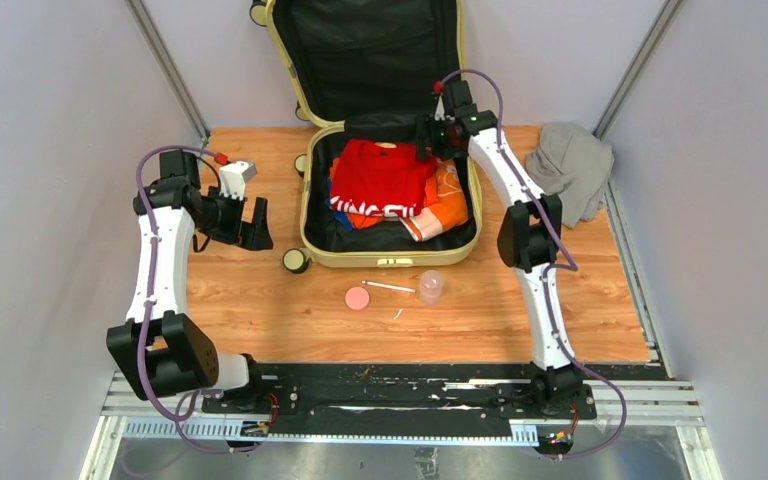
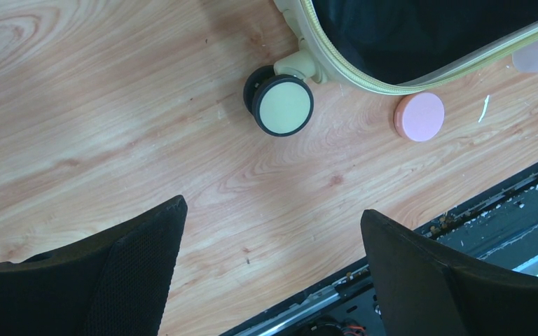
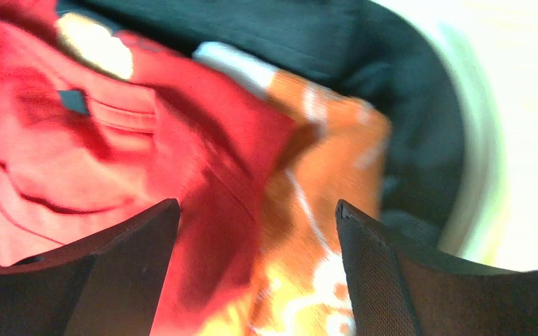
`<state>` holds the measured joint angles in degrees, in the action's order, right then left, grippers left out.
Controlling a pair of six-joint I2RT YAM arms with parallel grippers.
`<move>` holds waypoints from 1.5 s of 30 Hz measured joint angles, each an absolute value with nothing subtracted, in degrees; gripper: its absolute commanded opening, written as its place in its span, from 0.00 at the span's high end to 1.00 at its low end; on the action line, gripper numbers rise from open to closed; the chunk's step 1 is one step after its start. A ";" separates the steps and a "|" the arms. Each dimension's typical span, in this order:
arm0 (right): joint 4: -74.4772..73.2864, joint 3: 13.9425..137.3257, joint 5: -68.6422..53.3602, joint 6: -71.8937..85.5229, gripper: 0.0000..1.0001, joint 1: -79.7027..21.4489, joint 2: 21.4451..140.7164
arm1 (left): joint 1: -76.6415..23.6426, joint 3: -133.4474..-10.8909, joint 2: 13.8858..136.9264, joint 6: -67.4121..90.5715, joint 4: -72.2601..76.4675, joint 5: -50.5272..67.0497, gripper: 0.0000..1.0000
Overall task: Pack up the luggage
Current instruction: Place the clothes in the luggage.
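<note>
The luggage (image 1: 391, 258), a pale yellow hard-shell suitcase, lies open at the back middle of the table with its lid propped up. Inside lie a red shirt (image 1: 385, 178) on an orange garment (image 1: 447, 205). My right gripper (image 1: 430, 138) hangs over the case's back right corner, open and holding nothing; its wrist view shows the red shirt (image 3: 77, 140) and orange garment (image 3: 322, 182) below. My left gripper (image 1: 257, 228) is open above bare wood left of the case, near a wheel (image 2: 281, 105).
A grey cloth garment (image 1: 572, 168) lies crumpled at the right of the case. In front of the case sit a pink disc (image 1: 357, 298), a thin white stick (image 1: 390, 287) and a small clear cup (image 1: 430, 287). Grey walls close in both sides.
</note>
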<state>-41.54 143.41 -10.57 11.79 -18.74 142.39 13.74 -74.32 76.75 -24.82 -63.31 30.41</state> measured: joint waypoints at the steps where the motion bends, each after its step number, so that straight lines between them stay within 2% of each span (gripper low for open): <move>1: -41.50 141.82 -7.92 12.25 0.18 -18.68 140.90 | 13.74 -74.35 76.75 -24.82 -63.31 30.41 0.00; 3: -41.15 138.91 -3.36 12.88 0.23 -18.50 137.23 | 13.74 -74.35 76.75 -24.80 -63.31 30.41 0.00; 4: -40.25 136.86 -1.58 13.58 0.34 -18.35 134.63 | 13.74 -74.35 76.75 -24.80 -63.31 30.39 0.00; 6: -38.48 133.10 -0.51 14.98 0.45 -18.20 129.19 | 13.74 -74.59 76.75 -24.71 -63.37 30.39 0.00; 11: -29.45 122.63 -10.76 21.19 0.70 -17.89 116.86 | 13.74 -75.92 76.88 -24.36 -63.33 30.41 0.00; 14: -24.75 119.31 -18.22 25.12 0.79 -17.93 117.60 | 13.74 -76.29 77.21 -23.94 -63.31 30.44 0.00; 18: -21.74 116.57 -24.97 29.91 0.87 -17.45 126.82 | 13.74 -76.29 77.32 -23.73 -63.33 30.39 0.00; 21: -20.95 113.62 -29.89 33.56 0.87 -15.84 136.09 | 13.74 -76.29 77.30 -23.75 -63.31 30.37 0.00; 24: -20.21 112.97 -34.26 35.24 0.83 -14.63 136.51 | 13.74 -76.29 77.30 -23.73 -63.31 30.37 0.00; 29: -20.38 112.09 -32.32 34.24 0.59 -14.90 134.61 | 13.74 -76.29 77.30 -23.75 -63.31 30.37 0.00; 31: -21.19 112.12 -30.61 33.26 0.46 -15.38 133.14 | 13.74 -76.29 77.36 -23.75 -63.31 30.35 0.00; 34: -23.77 112.84 -26.55 31.62 0.38 -16.43 130.06 | 13.74 -76.29 77.56 -23.75 -63.31 30.20 0.00; 39: -25.23 115.37 -20.32 30.35 0.37 -19.03 124.90 | 13.74 -76.99 77.93 -23.73 -63.31 29.80 0.00; 45: -21.71 114.89 -23.75 32.53 0.41 -23.64 123.94 | 13.74 -77.80 77.95 -23.73 -63.26 29.34 0.00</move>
<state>-21.71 114.89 -23.75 32.53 -23.64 123.94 13.74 -77.80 77.95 -23.73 -63.26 29.34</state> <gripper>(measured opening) 0.613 0.999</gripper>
